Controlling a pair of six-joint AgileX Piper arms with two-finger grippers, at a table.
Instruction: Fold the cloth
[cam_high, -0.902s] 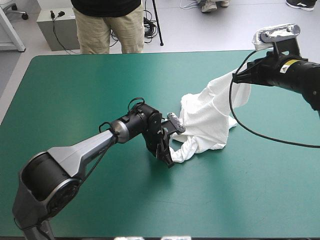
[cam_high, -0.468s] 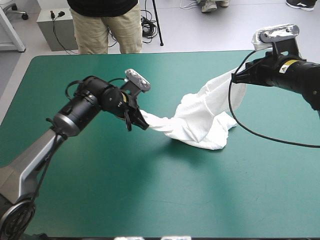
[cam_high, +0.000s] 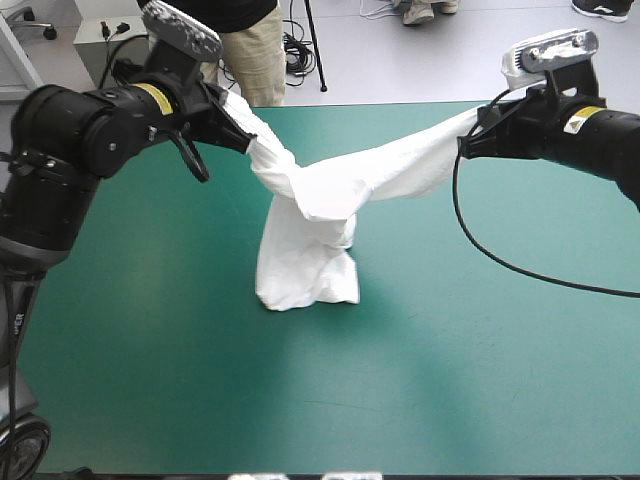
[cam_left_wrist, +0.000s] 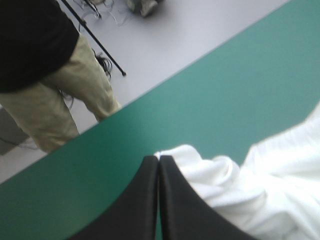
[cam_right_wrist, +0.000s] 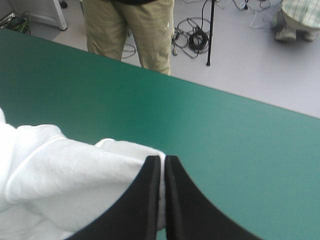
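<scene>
The white T-shirt (cam_high: 330, 200) hangs stretched between both raised grippers above the teal-green table (cam_high: 500, 370). Its middle sags in a bunched fold, and the lowest part (cam_high: 305, 280) touches the cover near the table's centre. At the far left, my left gripper (cam_high: 235, 135) is shut on one end of the T-shirt (cam_left_wrist: 210, 175), the cloth bunching beside its black fingers (cam_left_wrist: 172, 200). My right gripper (cam_high: 470, 145) is shut on the other end at the far right; white cloth (cam_right_wrist: 75, 185) spreads under and beside its fingers (cam_right_wrist: 145, 200).
The table's far edge (cam_high: 350, 104) runs just behind both grippers. Bare teal-green cover lies on all sides of the hanging T-shirt, widest toward the near edge.
My left gripper has risen and swung from the table's middle to the far left, pulling the T-shirt off the cover. The right gripper has hardly moved. The cloth now hangs stretched between them.
</scene>
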